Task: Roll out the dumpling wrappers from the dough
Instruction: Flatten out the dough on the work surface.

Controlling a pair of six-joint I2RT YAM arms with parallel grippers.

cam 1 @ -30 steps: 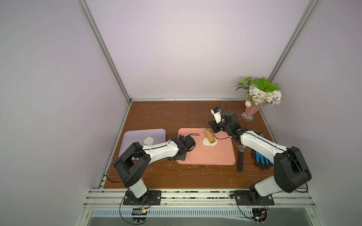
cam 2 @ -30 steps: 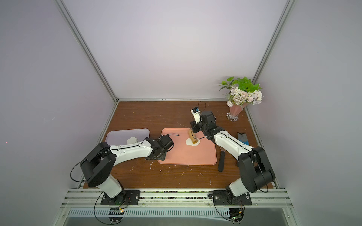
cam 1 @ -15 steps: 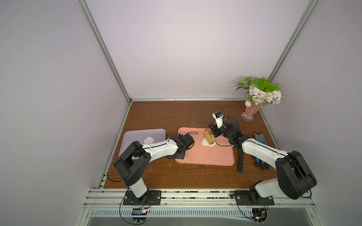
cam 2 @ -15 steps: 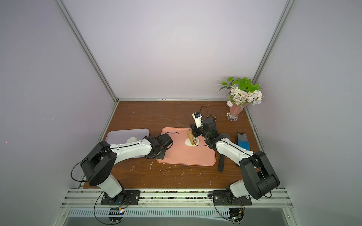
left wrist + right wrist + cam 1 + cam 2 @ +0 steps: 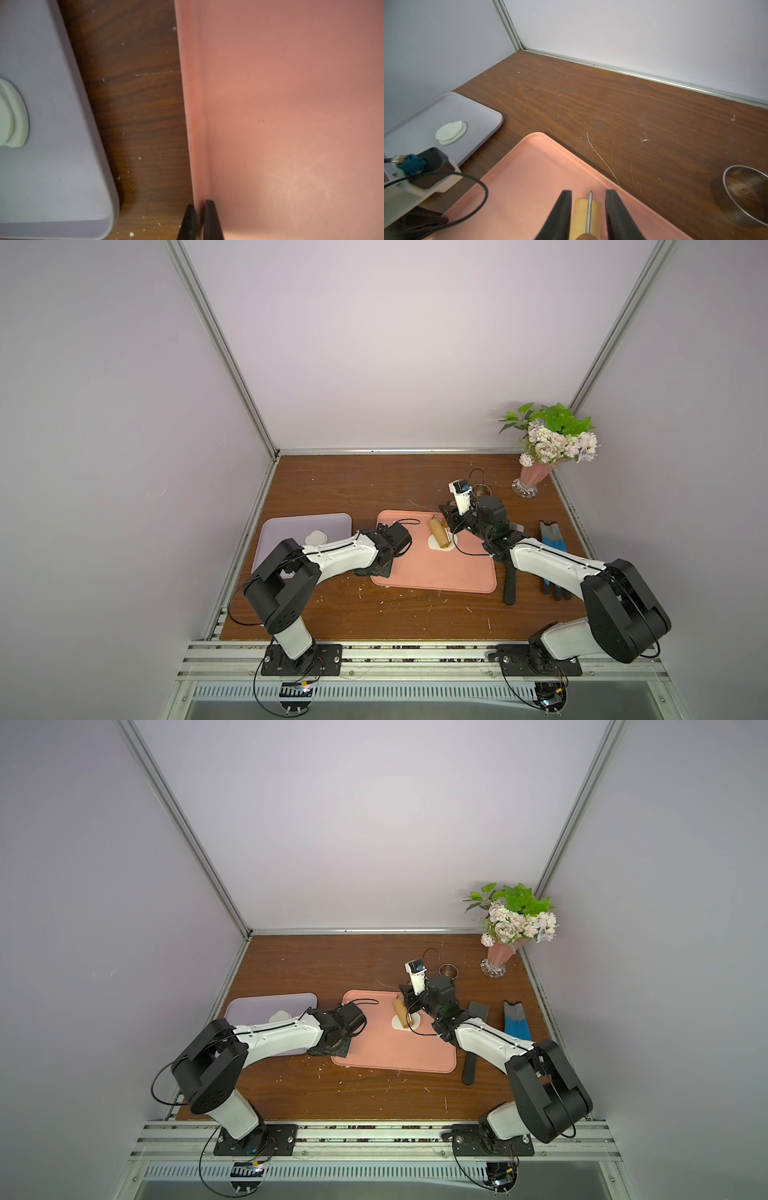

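Drawing the roller [image 5: 439, 532] back across the dough [image 5: 433, 545], the right gripper [image 5: 588, 194] stays clamped on it while the left gripper [image 5: 198, 204] pinches the pink tray [image 5: 193, 104] rim.

Two wrappers [image 5: 449, 132], one dough [image 5: 433, 543], one roller [image 5: 439, 532], one pink tray [image 5: 436, 576], one lavender tray [image 5: 316, 522].

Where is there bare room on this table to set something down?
Bare: the table strip between the back wall and the lilac tray and pink tray; also the front strip by the rail. Crowded: the right side, with vase, steel ring, black scraper.
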